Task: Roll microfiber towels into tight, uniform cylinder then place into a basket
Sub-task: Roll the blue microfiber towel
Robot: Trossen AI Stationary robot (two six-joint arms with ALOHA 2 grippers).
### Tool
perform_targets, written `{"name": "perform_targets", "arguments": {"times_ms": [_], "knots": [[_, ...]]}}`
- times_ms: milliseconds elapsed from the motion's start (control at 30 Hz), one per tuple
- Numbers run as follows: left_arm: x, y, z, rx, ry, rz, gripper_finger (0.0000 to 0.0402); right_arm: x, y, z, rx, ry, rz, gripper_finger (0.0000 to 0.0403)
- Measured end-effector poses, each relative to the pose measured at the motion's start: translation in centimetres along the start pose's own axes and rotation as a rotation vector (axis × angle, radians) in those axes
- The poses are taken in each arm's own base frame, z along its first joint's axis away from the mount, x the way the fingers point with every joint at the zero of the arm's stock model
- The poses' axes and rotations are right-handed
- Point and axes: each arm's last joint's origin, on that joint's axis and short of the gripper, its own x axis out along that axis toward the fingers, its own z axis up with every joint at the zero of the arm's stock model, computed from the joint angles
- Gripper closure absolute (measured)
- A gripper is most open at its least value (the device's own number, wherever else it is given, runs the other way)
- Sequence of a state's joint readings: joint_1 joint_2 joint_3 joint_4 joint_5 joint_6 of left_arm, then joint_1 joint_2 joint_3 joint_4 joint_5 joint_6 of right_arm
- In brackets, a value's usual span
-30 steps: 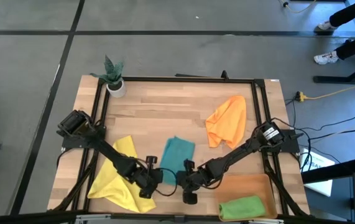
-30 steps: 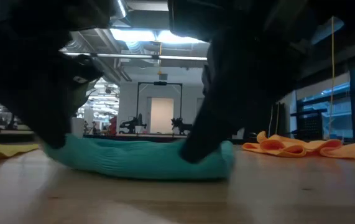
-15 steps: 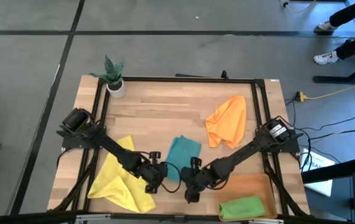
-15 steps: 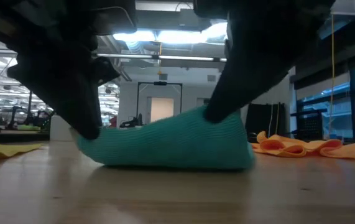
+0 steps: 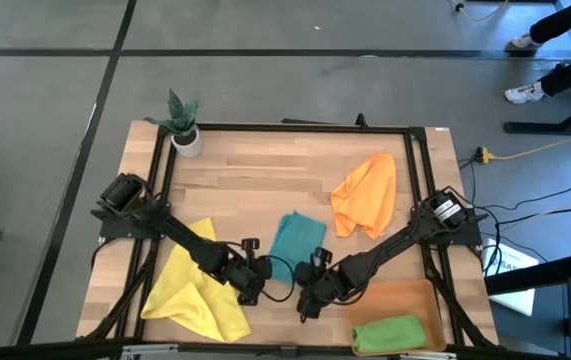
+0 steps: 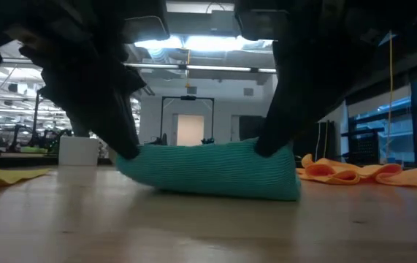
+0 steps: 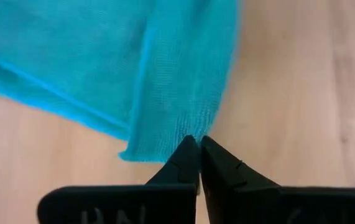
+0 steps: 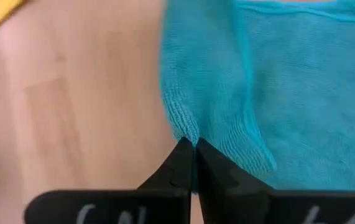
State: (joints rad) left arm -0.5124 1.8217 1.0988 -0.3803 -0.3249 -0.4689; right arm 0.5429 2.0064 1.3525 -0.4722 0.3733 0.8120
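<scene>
The teal towel [image 5: 296,240] lies near the middle of the table, its near edge raised and folded back over the rest [image 6: 215,169]. My left gripper [image 5: 265,268] is shut on that edge's left end. My right gripper [image 5: 312,270] is shut on its right end. A yellow towel [image 5: 190,287] lies spread at the near left. An orange towel [image 5: 365,195] lies crumpled at the far right. A green rolled towel [image 5: 390,333] rests inside the basket [image 5: 405,297] at the near right corner. My left gripper pinches the teal towel's near edge by its left end [image 7: 178,138] between the tips of its two fingers, slanting down from the near left. The held edge is off the wood; the towel's far part lies on the table. Whether it holds one layer or several, I cannot tell. My right gripper pinches the same near edge at its right end [image 8: 186,129] between its two fingertips, slanting down from the near right. The cloth puckers at the tips. That end stands raised [image 6: 270,150], with the remaining cloth on the table beneath it.
A small white plant pot [image 5: 186,137] stands at the far left corner. A black frame [image 5: 285,127] borders the wooden table. Bare wood shows between the teal towel and the far edge.
Both grippers, still shut on the teal towel's near edge, have gone up a little and toward the far edge, and the right one has rolled about its own line. The edge has come off the table and over the cloth, so the low flat bundle now stands taller and shorter.
</scene>
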Motion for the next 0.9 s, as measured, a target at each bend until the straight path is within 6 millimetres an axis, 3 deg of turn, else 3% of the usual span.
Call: {"name": "perform_targets", "arguments": {"times_ms": [200,400,900], "knots": [[0.1,0.2,0.3,-0.049,0.051,-0.127,0.0401,-0.4,0.1,-0.1,0.057,0.089,0.069,0.0391],[0.2,0.1,0.8,0.025,0.052,-0.250,0.0401,-0.5,0.8,-0.2,0.029,0.139,0.190,0.0391],[1.1,3.0,2.1,-0.057,-0.018,-0.080,0.0402,-0.7,-0.6,-0.7,0.116,0.103,-0.040,0.0391]]}}
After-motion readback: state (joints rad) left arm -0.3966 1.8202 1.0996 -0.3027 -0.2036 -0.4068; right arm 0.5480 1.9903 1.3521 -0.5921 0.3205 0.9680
